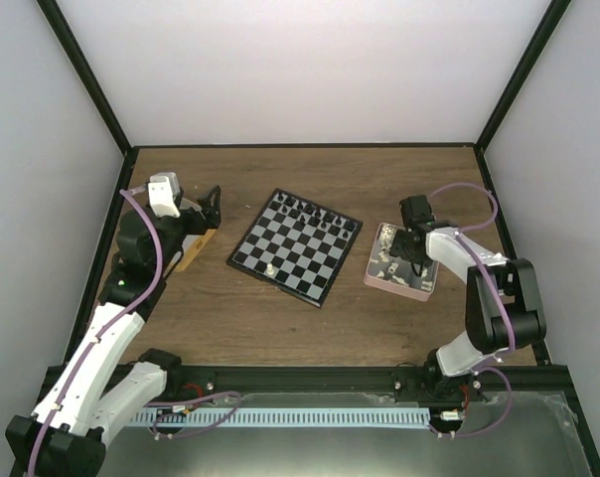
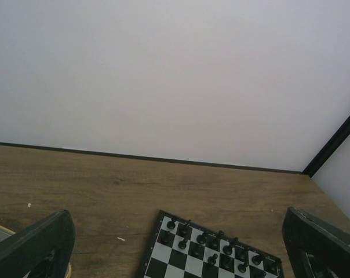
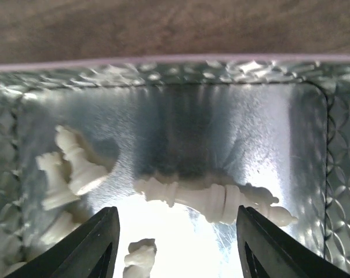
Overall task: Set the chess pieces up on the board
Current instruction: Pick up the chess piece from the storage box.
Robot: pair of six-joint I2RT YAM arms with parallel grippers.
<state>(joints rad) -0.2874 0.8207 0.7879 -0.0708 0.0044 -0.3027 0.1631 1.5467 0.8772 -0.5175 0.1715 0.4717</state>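
**Right pincer open over a piece lying crosswise**

The right pincer (image 3: 176, 234) hangs open and empty over the tray (image 3: 163, 72) near the worktop's right edge; a white chess piece (image 3: 212, 200) lies flat just ahead of its fingers, long axis running finger to finger, so a wrist turn looks needed first; the tray floor is shiny and glaring, with other pieces (image 3: 70, 174) crowding one side; the board (image 1: 295, 245) sits mid-worktop; the left pincer (image 2: 175, 246), open and empty, is well apart near the left edge.
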